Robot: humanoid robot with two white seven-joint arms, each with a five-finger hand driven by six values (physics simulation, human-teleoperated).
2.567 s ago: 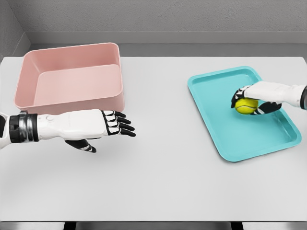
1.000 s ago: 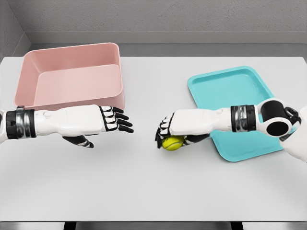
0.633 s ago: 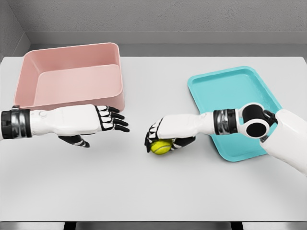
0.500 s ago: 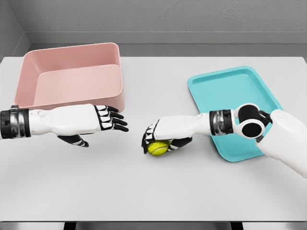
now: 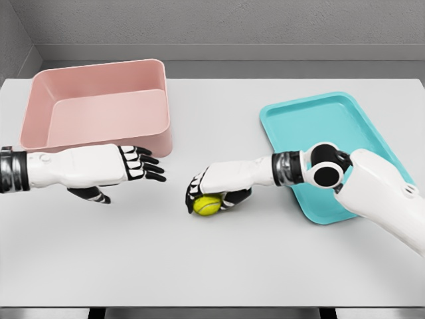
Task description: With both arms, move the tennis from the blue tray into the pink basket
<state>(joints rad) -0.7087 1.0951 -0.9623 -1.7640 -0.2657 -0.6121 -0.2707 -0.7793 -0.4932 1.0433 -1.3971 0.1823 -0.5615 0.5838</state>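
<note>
In the head view, the right hand [image 5: 216, 189] holds the ball [image 5: 207, 205] with its fingers closed around it from above. The ball is now low over the white tabletop [image 5: 219, 259], near the middle, perhaps touching it; I cannot tell this surely. A few seconds ago the same hand gripped the ball inside the blue tray [image 5: 319, 143], so the ball has travelled out of the tray and moved leftward, step by step. The tray is now empty. The left hand [image 5: 133, 166] waits just in front of the pink basket [image 5: 40, 109], with its fingers stretched out and holding nothing, pointing toward the ball. It has drawn back a little to the left during the last second. There is a clear gap between the two hands. I judge that the handover is close: the right hand brings the ball, and the left hand must take it and put it into the basket behind.
</note>
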